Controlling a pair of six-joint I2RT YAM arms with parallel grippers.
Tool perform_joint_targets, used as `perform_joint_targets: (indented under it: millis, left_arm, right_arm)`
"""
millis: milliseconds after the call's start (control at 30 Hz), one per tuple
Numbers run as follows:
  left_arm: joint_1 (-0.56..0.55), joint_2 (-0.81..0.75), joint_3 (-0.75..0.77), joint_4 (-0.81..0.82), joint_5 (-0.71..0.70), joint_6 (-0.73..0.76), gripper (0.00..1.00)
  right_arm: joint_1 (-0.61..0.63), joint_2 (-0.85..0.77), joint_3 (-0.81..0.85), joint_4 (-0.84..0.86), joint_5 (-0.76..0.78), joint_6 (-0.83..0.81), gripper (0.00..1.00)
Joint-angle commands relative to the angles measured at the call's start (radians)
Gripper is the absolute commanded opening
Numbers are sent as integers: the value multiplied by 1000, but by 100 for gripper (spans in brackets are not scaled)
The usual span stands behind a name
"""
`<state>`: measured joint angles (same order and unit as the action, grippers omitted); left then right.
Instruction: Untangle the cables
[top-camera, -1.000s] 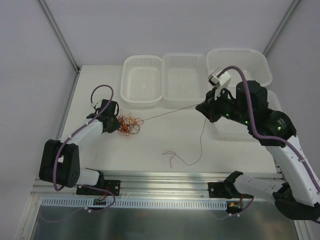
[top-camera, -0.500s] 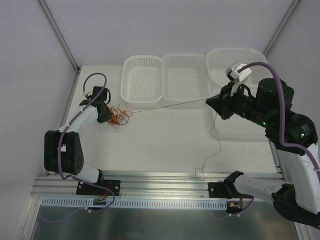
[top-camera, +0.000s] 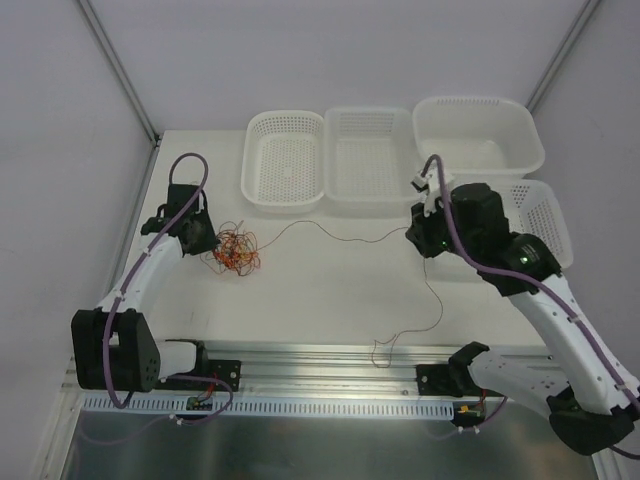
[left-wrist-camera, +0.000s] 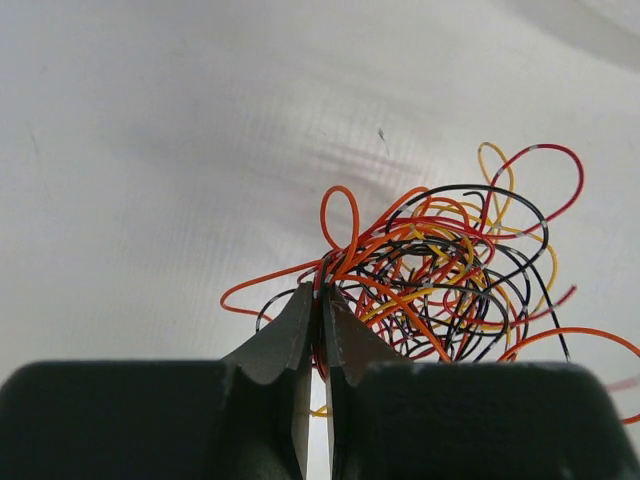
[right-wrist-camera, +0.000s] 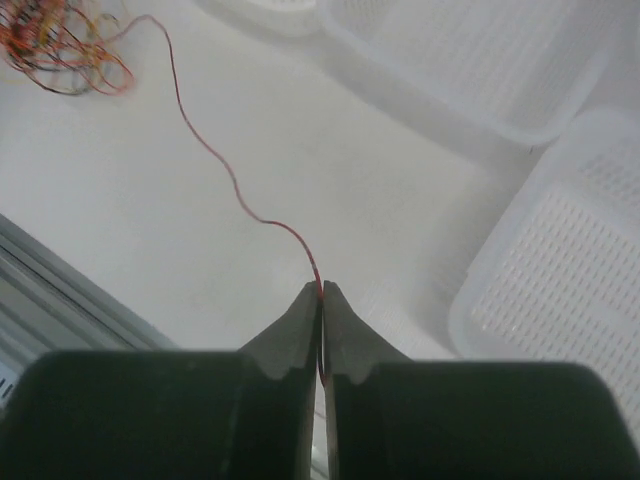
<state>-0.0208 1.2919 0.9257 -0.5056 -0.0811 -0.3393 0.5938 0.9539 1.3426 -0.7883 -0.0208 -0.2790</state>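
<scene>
Pulled the right gripper (top-camera: 413, 240) back in and lower since half a second ago, so lost the straight, taut line in the dark red strand (top-camera: 330, 232); now lying in loose waves across the table (top-camera: 300, 310) between the tangled clump (top-camera: 233, 252) and the pincer. Clamped shut on that strand at the right fingertips, plain in the right wrist view, with the free tail trailing down toward the near rail (top-camera: 330, 350). Shifted the left gripper (top-camera: 203, 240) a little as well; pinched closed on orange and black loops at the edge of the tangled clump, which sits at the left of the table, in front of the left basket (top-camera: 285, 160). Probably marks one pull ended without a release: far end seemingly not out of the knot yet. Likely calls for a fresh pull, or a regrip nearer the clump
</scene>
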Motion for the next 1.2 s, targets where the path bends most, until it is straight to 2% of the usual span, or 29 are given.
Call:
perform_joint_targets:
  millis: [0,67,100,167,200,300,400,567,767,900,1167]
  left_arm:
    - [-36,-98,-59,6,144,101,4]
    - [-45,-124,-100,22,168,109,5]
    - [-50,-137,-113,29,188,112,6]
    - [-68,-137,-139,47,201,125,5]
    - [-79,-132,-140,50,211,129,6]
    - [-129,-108,-137,55,233,155,6]
    - [-171,-86,-130,58,237,171,7]
    - [-182,-72,-130,70,291,169,8]
    - [-188,-60,-129,72,307,172,8]
    - [-188,-60,-123,72,317,169,8]
    - [-189,-43,-119,76,337,163,8]
  right_arm:
    - [-9,46,-167,60,41,47,17]
    - [-8,65,-221,63,-29,55,26]
    - [-5,81,-241,73,-50,57,40]
    - [26,100,-263,78,-88,46,53]
    - [41,127,-260,77,-96,34,62]
    - [125,201,-200,75,-106,-15,76]
    - [173,261,-151,133,-194,-52,82]
    - [210,426,-145,334,-408,-100,82]
    - [251,638,-99,512,-504,-166,82]
    - [258,788,-89,604,-508,-167,79]
    - [279,902,-57,736,-530,-146,79]
